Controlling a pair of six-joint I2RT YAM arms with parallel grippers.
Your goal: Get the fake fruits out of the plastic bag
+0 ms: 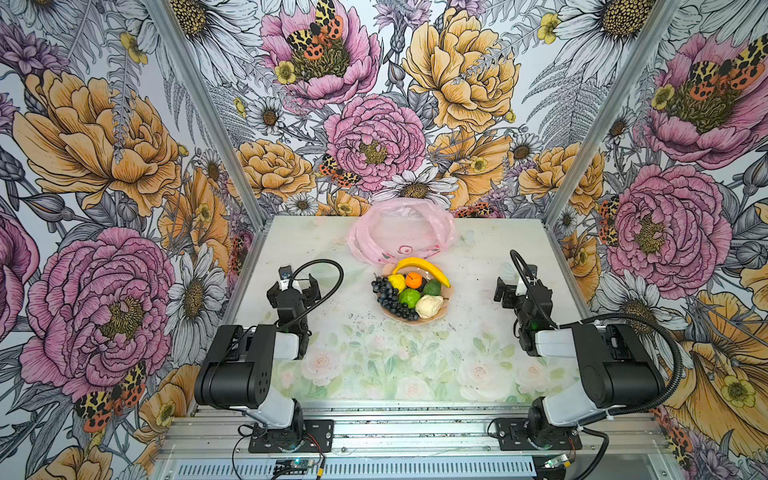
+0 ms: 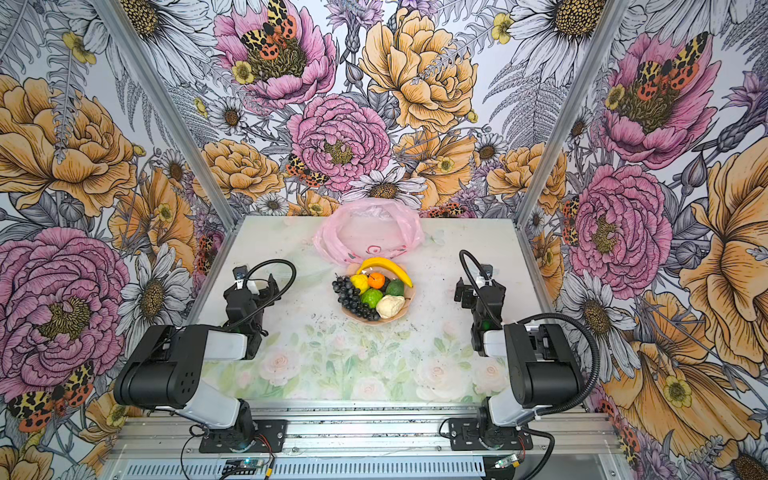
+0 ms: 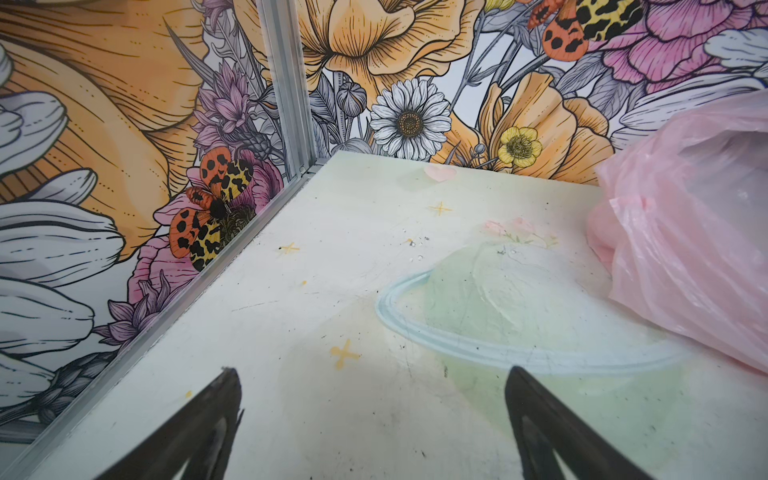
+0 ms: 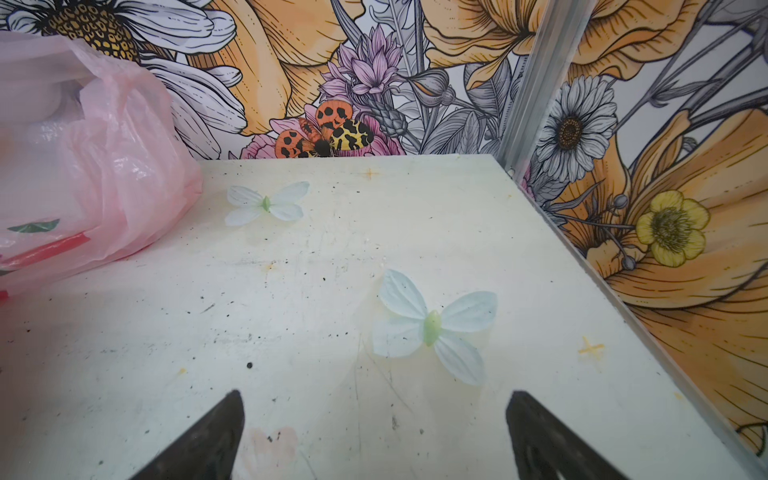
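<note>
Left gripper (image 3: 372,370) (jaws apart) hangs left of fruit bowl.

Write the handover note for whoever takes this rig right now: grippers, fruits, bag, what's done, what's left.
Left gripper: open, empty, over the left side of the table.
Right gripper: open, empty, over the right side.
Piled in the peach bowl at table centre: banana, grape bunch, lemon, orange, avocado, lime, cream lumpy piece.
Plastic bag: slumped just behind the bowl, by the back wall; no fruit shows through it.
Done: seven pieces out.
Left: apparently nothing; check the bag's folds for a hidden piece.
</note>
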